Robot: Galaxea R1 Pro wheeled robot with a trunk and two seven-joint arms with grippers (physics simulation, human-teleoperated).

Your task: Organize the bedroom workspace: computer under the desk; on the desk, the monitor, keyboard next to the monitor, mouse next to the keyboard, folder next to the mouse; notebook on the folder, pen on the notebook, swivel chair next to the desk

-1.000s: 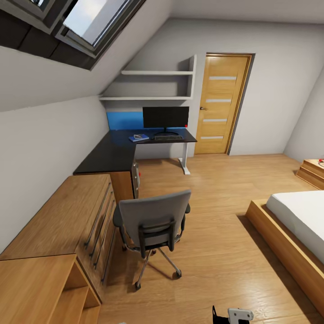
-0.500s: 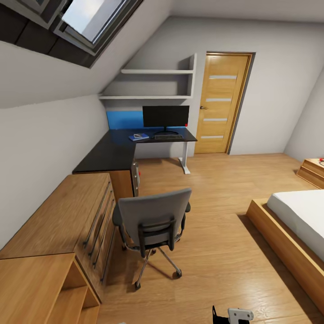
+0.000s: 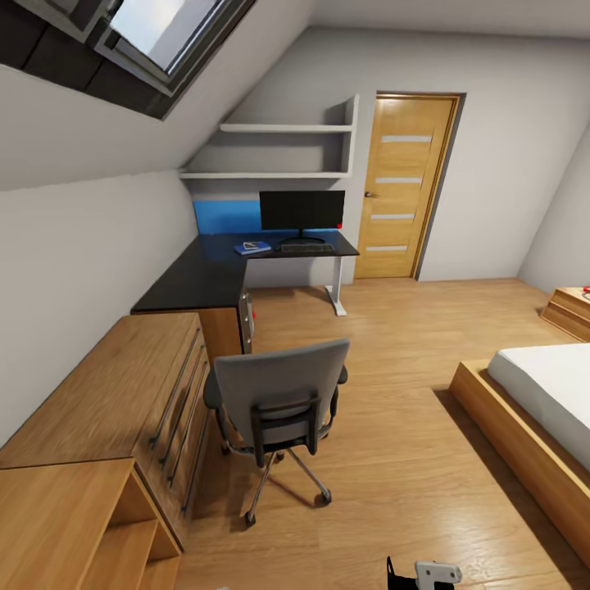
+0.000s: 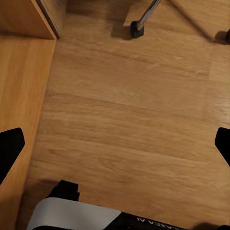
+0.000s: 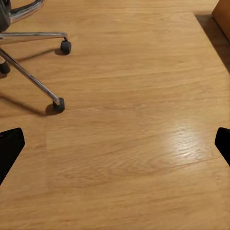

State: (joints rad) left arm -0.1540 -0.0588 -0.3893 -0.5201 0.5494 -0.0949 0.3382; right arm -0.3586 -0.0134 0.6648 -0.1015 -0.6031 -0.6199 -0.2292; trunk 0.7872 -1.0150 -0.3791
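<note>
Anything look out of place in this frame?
The swivel chair stands out on the open floor beside the wooden chest of drawers, well short of the desk and with its back to the camera. On the desk, the monitor is upright; nothing looks spilled or damaged.

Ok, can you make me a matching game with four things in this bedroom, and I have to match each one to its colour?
Things:
1. wide flat computer monitor
2. upholstered swivel chair on castors
3. panelled door
4. flat rectangular folder on the glossy desk

Colours:
A. bright blue
B. light wood
C. black
D. grey

Pairs: 1-C, 2-D, 3-B, 4-A
</note>
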